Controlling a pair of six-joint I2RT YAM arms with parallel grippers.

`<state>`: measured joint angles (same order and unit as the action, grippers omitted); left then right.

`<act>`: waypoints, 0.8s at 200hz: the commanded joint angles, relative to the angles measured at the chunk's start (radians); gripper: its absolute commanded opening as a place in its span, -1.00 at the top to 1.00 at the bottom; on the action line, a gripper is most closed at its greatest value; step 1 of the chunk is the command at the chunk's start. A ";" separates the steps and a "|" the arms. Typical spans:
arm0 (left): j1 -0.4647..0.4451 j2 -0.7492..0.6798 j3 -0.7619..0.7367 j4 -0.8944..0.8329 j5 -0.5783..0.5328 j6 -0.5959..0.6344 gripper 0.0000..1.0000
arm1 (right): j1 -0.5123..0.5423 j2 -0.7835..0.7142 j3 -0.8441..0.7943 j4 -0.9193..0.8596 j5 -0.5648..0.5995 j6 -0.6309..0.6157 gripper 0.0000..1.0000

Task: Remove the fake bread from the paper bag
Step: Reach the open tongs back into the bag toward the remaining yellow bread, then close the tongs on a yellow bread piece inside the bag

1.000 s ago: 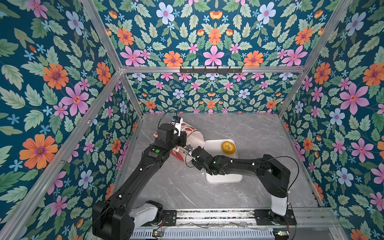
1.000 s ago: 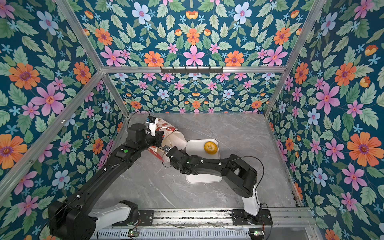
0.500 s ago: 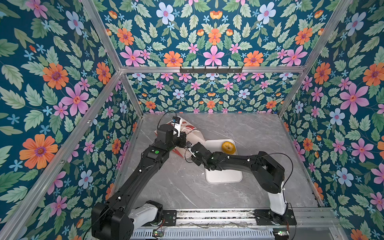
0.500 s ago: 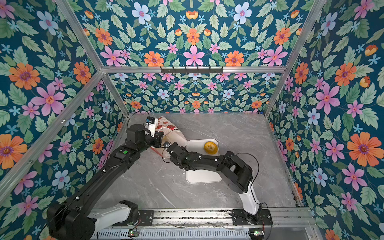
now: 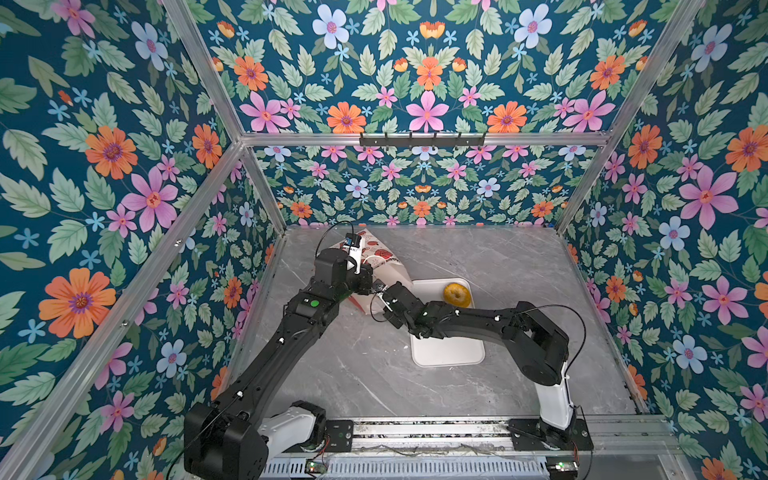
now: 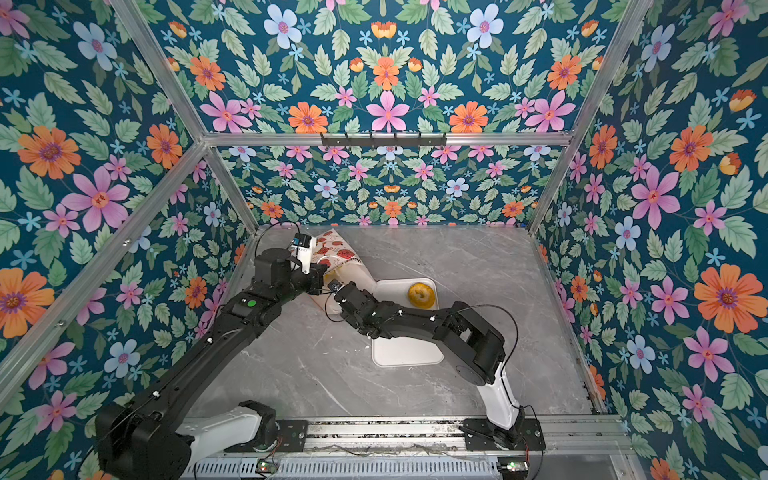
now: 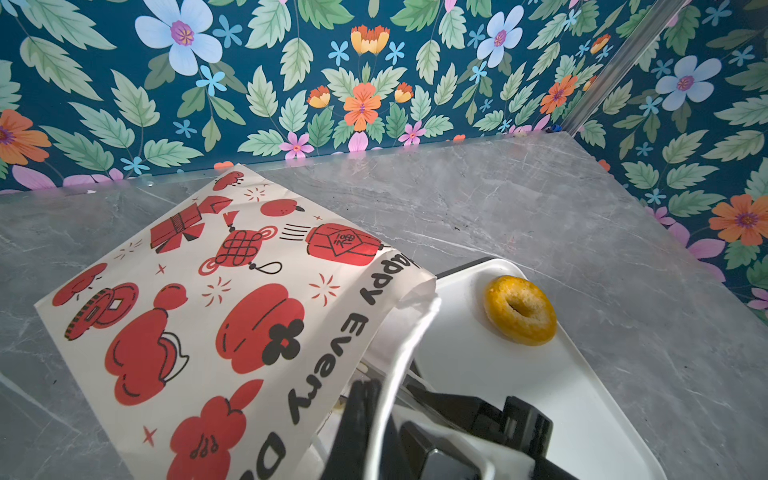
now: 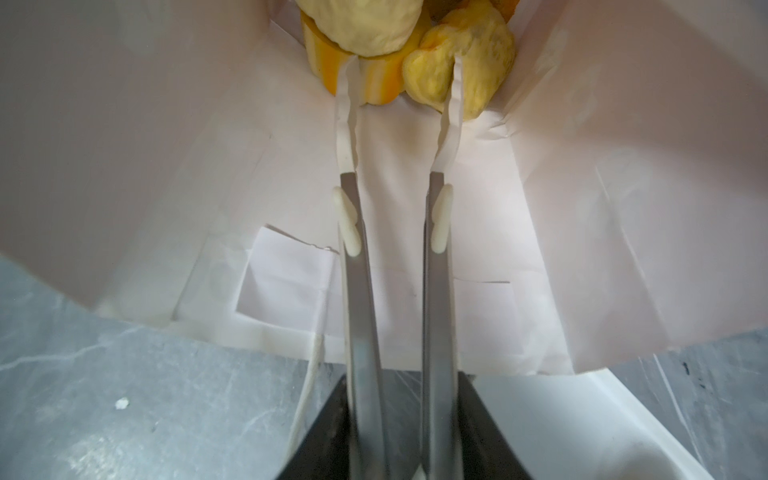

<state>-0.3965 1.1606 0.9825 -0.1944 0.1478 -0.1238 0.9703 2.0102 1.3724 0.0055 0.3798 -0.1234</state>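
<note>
Paper bag — smooth, creased — holds lumpy fake bread.

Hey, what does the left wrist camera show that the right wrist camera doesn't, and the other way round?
Only the left wrist view: the paper bag from outside, with its red prints, a bagel lying on the white tray, the floral walls, and the left gripper shut on the bag's rim. Only the right wrist view: the bag's white inside, fake bread piled at its far end, and the right gripper inside the bag with its tips at the bread; whether it grips is unclear. Both: the bag, the tray and the grey table.
</note>
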 commanded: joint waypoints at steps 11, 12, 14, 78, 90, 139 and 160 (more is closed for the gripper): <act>0.001 -0.003 0.004 0.006 -0.003 0.002 1.00 | -0.001 -0.027 0.000 0.029 0.054 0.005 0.21; 0.001 -0.004 0.004 0.006 -0.003 0.002 1.00 | -0.001 -0.027 0.000 0.029 0.055 0.005 0.21; 0.001 -0.003 0.004 0.007 -0.002 0.001 1.00 | -0.001 -0.027 -0.001 0.027 0.056 0.004 0.21; 0.000 -0.017 -0.005 0.003 -0.009 0.004 1.00 | -0.002 -0.017 0.013 0.001 0.102 -0.016 0.23; 0.001 -0.021 -0.007 0.003 -0.011 0.003 1.00 | -0.001 -0.026 0.004 -0.005 0.105 -0.016 0.24; 0.000 -0.022 -0.013 0.006 -0.012 0.004 1.00 | -0.001 -0.052 -0.046 -0.019 0.087 -0.015 0.24; 0.001 -0.017 -0.014 0.007 -0.009 0.002 1.00 | -0.001 -0.068 -0.069 -0.016 0.075 -0.010 0.24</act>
<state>-0.3973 1.1450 0.9710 -0.1951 0.1387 -0.1234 0.9695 1.9644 1.3190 -0.0269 0.4473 -0.1413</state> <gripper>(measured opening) 0.055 0.380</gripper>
